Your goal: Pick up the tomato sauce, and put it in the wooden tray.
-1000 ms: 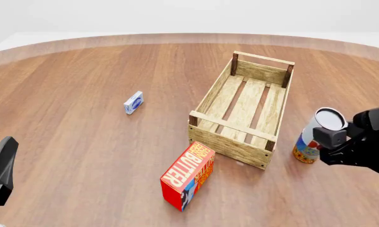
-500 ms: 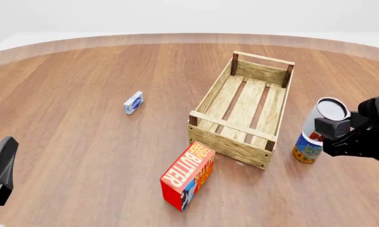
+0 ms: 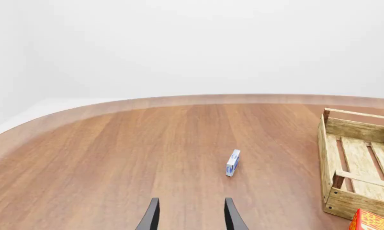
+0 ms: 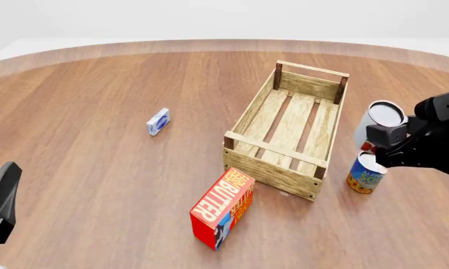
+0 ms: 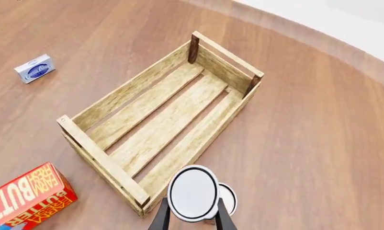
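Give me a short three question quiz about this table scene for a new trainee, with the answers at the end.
1. True or false: the tomato sauce can is already inside the wooden tray.
2. Which claw holds the tomato sauce can? A) left claw B) right claw C) neither
3. Fill in: the red box in front of the tray reads ____.

Key:
1. False. It is lifted above the table, beside the tray and above the other can.
2. B. The left claw is open and holds nothing.
3. Butter.
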Tool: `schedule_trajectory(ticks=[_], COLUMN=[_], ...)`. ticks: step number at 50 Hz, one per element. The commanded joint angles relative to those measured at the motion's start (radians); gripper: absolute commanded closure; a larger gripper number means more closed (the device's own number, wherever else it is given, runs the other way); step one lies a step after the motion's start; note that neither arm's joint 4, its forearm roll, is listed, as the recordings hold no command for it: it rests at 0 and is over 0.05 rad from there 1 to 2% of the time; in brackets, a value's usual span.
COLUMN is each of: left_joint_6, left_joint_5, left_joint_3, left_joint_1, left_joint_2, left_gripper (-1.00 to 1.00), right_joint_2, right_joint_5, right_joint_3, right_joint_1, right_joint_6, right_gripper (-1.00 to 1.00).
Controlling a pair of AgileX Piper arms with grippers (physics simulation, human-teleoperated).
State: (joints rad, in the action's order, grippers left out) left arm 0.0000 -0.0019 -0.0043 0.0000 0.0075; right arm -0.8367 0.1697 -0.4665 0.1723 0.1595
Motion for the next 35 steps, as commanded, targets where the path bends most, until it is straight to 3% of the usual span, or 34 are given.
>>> schedule_trajectory(ticks=[1, 35], left_joint_6=[0.0, 0.0], left_joint_5=[0.0, 0.0], left_joint_3=[0.0, 0.0], left_joint_1=[0.0, 0.0], left_joint_2=[0.0, 0.0], left_gripper=[-1.0, -1.0], right_joint_2=[-0.051, -0.217], right_joint_5=[-0.037, -0.135], right_joint_3=[-0.025, -0.089], right_joint_1=[0.008, 0.031], right_joint_6=[-0.011, -0.009], right_gripper=[1.0, 1.0])
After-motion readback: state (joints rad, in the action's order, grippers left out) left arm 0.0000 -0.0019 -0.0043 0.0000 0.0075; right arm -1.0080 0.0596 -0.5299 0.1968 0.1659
